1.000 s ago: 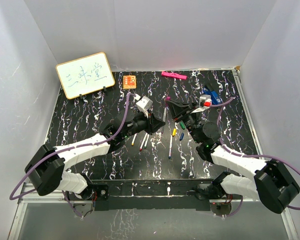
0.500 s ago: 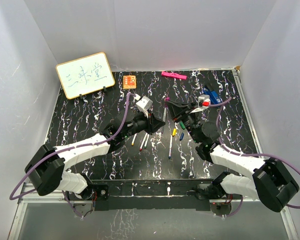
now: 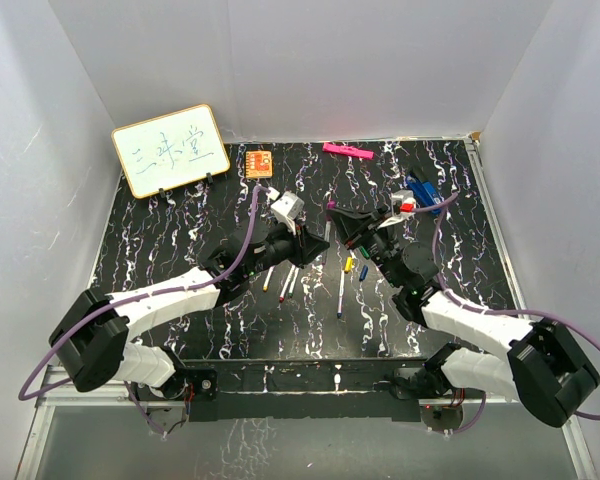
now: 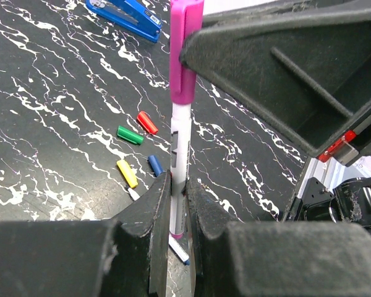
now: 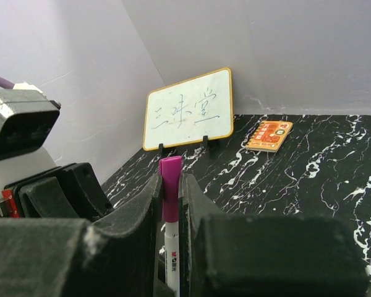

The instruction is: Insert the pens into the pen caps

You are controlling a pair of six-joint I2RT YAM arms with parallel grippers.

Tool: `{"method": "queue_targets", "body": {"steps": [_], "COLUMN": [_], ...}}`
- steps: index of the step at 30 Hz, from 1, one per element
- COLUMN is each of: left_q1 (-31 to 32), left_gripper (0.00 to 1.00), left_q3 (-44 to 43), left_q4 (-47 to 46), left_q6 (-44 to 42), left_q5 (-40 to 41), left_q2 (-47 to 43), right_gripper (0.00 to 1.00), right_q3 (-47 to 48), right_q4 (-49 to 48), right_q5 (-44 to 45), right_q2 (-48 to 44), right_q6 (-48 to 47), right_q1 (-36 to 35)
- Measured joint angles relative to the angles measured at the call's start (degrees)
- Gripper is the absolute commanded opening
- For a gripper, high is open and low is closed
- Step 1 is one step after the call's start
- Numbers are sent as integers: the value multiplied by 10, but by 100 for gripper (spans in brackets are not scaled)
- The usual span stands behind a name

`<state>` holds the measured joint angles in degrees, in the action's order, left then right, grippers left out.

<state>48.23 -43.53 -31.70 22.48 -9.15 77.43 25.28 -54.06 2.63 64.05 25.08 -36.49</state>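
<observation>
My left gripper (image 4: 178, 185) is shut on the white body of the purple pen (image 4: 180, 142), holding it above the table. The purple cap (image 4: 185, 49) sits on the pen's far end. My right gripper (image 5: 170, 180) is shut on that purple cap (image 5: 170, 189), with the pen's white body (image 5: 172, 263) below it. In the top view both grippers (image 3: 318, 245) (image 3: 342, 220) meet at mid-table with the pen (image 3: 327, 228) between them. Red (image 4: 147, 122), green (image 4: 130, 135), yellow (image 4: 127, 173) and blue (image 4: 154, 165) caps lie on the table. Several other pens (image 3: 286, 280) (image 3: 341, 290) lie there too.
A whiteboard (image 3: 170, 150) stands at the back left, with an orange notebook (image 3: 259, 162) beside it. A pink marker (image 3: 347, 151) lies at the back wall. A blue clip-like object (image 3: 423, 190) lies at the back right, behind my right arm.
The two grippers have drawn slightly closer together, and the right gripper and the purple cap end have shifted a little toward the left gripper. The loose pens and caps have not moved.
</observation>
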Motion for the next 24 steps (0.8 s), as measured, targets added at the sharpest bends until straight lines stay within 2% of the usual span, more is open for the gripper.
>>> {"method": "queue_targets", "body": {"steps": [6,24], "left_q1": [0,2], "left_gripper": [0,0], "left_q3": [0,39], "left_q4": [0,-14], "left_q6": [0,5], "left_q5": [4,15], "left_q2": [-9,-102], "right_gripper": [0,0], "right_q3": [-7,45], "right_q4": [21,-35], "right_q5": [-21,-149], "right_q2": [-14,33], "right_q6": [8,42], "right_q1": [0,5]}}
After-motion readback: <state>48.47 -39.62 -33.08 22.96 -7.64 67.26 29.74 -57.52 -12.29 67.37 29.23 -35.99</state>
